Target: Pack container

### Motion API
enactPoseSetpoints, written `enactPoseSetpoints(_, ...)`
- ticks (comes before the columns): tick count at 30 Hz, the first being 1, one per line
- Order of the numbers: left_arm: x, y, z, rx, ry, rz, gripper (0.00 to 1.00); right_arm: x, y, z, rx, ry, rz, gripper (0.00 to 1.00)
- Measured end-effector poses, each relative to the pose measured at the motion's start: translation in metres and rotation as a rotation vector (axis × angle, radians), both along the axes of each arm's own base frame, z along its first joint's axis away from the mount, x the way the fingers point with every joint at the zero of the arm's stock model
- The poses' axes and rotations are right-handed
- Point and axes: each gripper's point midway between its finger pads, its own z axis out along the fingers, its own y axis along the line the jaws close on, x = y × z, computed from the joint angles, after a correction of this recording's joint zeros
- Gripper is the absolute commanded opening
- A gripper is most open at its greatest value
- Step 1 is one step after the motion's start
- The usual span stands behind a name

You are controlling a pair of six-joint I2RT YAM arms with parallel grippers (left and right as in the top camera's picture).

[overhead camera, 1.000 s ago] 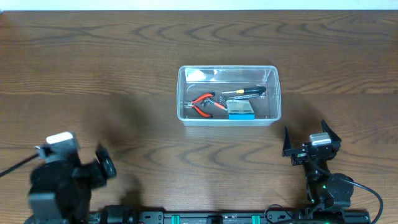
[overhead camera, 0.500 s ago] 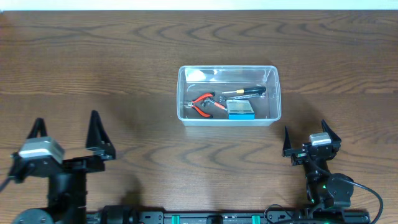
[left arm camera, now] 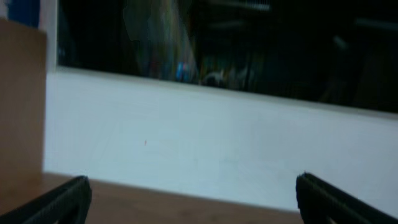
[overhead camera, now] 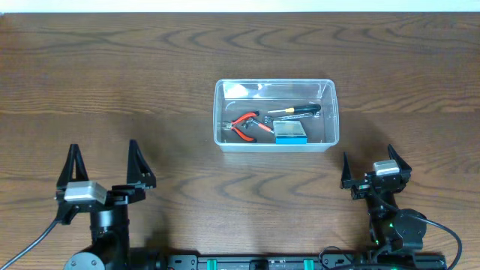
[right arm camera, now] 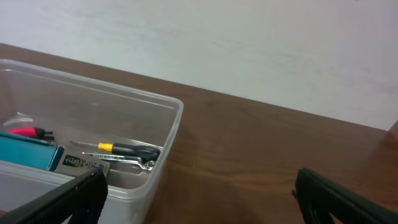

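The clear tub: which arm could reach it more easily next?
Right, probably. The right arm sits nearer the container, and its wrist view shows it; the left arm is farther off, its camera facing the wall.

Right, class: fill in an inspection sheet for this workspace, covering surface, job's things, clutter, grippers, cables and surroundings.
Surface: brown wood-grain table.
Job's things: clear container mid-table, holding red-handled pliers, a yellow-and-black screwdriver and a blue box.
Clutter: nothing seen outside the container.
Grippers: left gripper and right gripper both open, empty, near the front edge, apart from the container.
Cables: black left cable and right cable by the arm bases.
Surroundings: white wall beyond the table; left wrist view blurred.
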Motion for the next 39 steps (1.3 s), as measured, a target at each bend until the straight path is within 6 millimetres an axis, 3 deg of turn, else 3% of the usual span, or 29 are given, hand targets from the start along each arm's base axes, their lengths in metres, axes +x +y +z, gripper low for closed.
enactPoseSetpoints(6,0.007,-0.001,-0.004,0.001,-0.079,-0.005,0.98,0.0,0.0,0.0,0.0,0.0,0.0,0.99)
enactPoseSetpoints(15,0.024,-0.005,-0.056,0.001,-0.013,-0.025,0.98,0.0,0.0,0.0,0.0,0.0,0.0,0.99)
enactPoseSetpoints(33,0.041,-0.006,-0.119,0.002,0.097,-0.025,0.98,0.0,0.0,0.0,0.0,0.0,0.0,0.99)
enactPoseSetpoints(39,0.042,-0.006,-0.124,0.002,0.114,-0.025,0.98,0.0,0.0,0.0,0.0,0.0,0.0,0.99)
